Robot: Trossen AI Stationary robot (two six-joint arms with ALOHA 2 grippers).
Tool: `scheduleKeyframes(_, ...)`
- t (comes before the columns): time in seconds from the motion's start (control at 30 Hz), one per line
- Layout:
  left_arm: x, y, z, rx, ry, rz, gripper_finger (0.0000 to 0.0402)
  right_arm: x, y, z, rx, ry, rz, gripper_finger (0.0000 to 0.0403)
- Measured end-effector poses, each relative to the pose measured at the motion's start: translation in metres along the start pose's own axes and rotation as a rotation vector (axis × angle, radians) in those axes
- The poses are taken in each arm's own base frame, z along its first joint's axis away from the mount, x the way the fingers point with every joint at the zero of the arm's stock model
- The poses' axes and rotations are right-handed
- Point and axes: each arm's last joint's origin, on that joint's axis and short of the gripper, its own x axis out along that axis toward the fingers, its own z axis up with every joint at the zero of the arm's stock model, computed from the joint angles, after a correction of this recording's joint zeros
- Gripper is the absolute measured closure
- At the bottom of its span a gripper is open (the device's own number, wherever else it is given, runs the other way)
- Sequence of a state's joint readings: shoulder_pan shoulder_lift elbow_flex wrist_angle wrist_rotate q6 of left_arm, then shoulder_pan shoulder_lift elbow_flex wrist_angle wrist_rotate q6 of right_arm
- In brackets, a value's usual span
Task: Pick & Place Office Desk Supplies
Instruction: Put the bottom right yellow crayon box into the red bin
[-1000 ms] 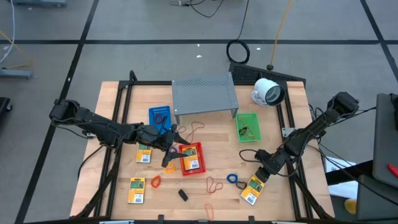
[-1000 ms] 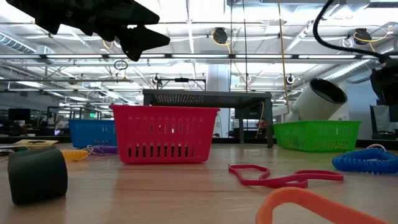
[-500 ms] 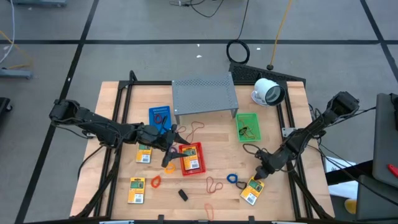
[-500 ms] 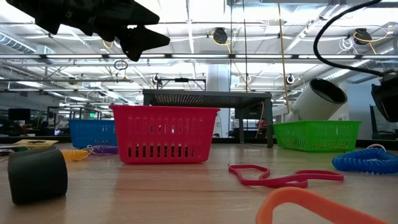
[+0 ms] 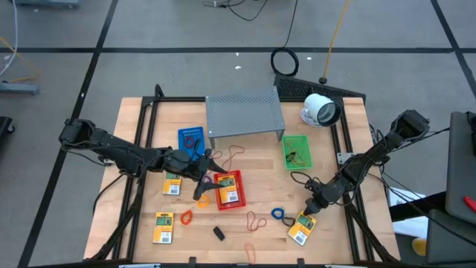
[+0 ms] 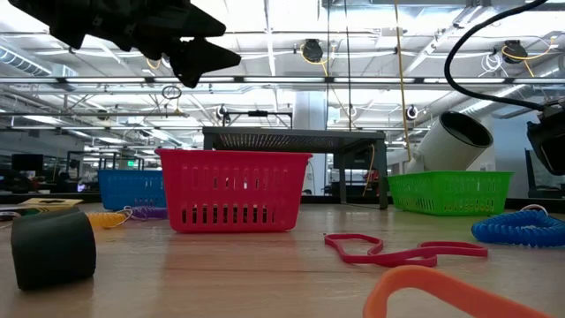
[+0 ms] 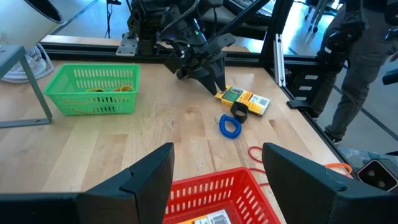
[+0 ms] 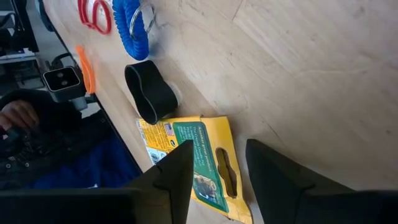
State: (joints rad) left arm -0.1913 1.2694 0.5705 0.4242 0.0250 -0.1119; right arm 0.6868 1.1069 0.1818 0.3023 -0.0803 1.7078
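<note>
High: right tool (image 5: 307, 212) over yellow packet (image 5: 302, 226) at the desk (image 5: 327, 238) front right; left tool (image 5: 204, 184) above red basket (image 5: 229, 189). Left wrist: left tool wide, empty. Right wrist: right tool (image 8: 217, 163) parted, straddling the packet (image 8: 199, 162), gripping nothing.

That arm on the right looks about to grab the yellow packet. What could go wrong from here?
The right gripper hovers open over the yellow packet, which lies flat on the table; the fingers might slide off instead of pinching it. A black loop touches the packet's edge and a blue coil lies close by, so either could get nudged or snagged.
</note>
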Motion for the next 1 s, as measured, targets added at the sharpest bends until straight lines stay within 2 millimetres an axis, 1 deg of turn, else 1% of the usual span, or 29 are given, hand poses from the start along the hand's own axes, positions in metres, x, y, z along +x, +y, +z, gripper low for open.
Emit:
scheduleKeyframes(0.17,0.000,0.000,-0.001,0.000,0.012,0.001,0.0147,0.001,0.000,0.000,0.017,-0.006,0.001,0.0269)
scheduleKeyframes(0.4,0.000,0.000,-0.001,0.000,0.013,0.001,0.0147,0.009,0.006,-0.002,0.006,0.004,-0.017,0.0269)
scheduleKeyframes(0.53,0.000,0.000,-0.001,-0.004,0.014,0.001,0.0147,0.011,0.005,-0.004,0.002,0.013,-0.025,0.0275)
scheduleKeyframes(0.63,0.000,0.000,-0.001,-0.006,0.014,0.001,0.0147,0.011,0.004,-0.006,0.012,0.021,-0.038,0.0299)
scheduleKeyframes(0.8,0.000,0.000,-0.001,-0.006,0.014,0.000,0.0147,0.011,0.004,-0.006,0.015,0.023,-0.042,0.0383)
scheduleKeyframes(0.83,0.000,0.000,-0.001,-0.006,0.014,0.000,0.0147,0.011,0.004,-0.006,0.014,0.023,-0.042,0.0392)
scheduleKeyframes(1.0,0.000,0.000,-0.001,-0.007,0.013,0.000,0.0147,0.011,0.003,-0.006,0.014,0.026,-0.047,0.0398)
